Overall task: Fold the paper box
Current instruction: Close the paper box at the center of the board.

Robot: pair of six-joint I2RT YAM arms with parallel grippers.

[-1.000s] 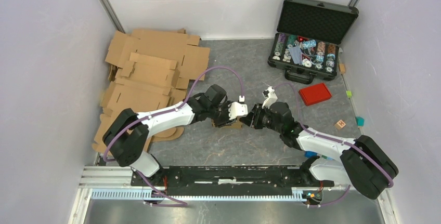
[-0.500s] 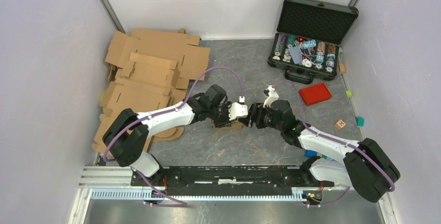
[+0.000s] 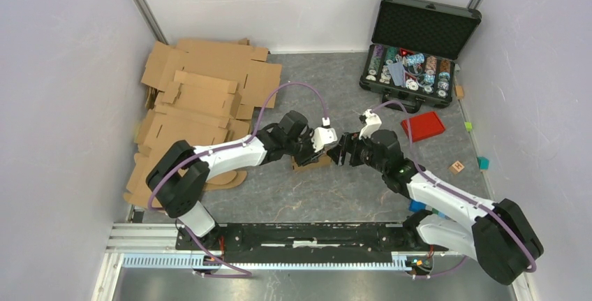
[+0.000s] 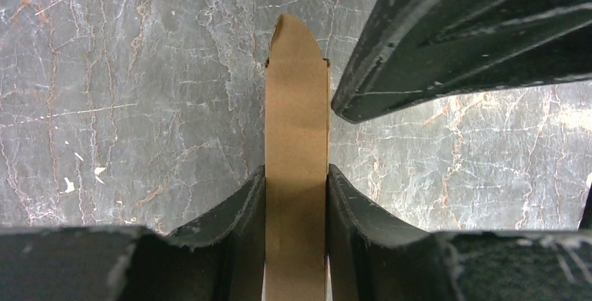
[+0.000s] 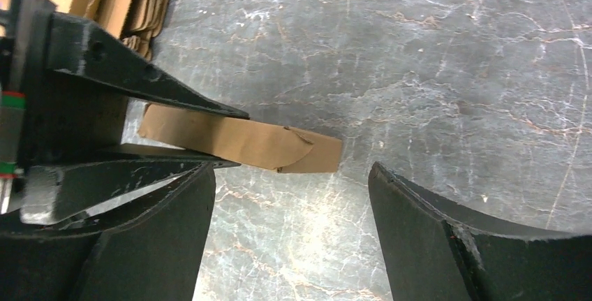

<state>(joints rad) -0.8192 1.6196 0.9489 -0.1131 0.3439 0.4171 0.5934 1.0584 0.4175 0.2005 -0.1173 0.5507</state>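
Note:
The paper box (image 4: 297, 126) is a small brown cardboard box with a rounded tuck flap at its far end. My left gripper (image 4: 296, 175) is shut on it, one finger pressed on each flat side. In the top view the box (image 3: 312, 162) sits just above the table under the left gripper (image 3: 316, 152). My right gripper (image 5: 290, 196) faces it with its jaws wide open and nothing between them. The box's free end (image 5: 279, 149) lies just beyond its fingertips. One right finger (image 4: 454, 35) shows beside the box in the left wrist view.
A pile of flat cardboard sheets (image 3: 202, 98) covers the back left. An open black case of poker chips (image 3: 419, 56) stands at the back right, with a red lid (image 3: 423, 126) in front of it. A wooden block (image 3: 457, 167) and a teal cube (image 3: 483, 163) lie at the right.
My right gripper has opened wide and no longer touches the box. Both grippers have shifted slightly toward the back, and the left still holds the box.

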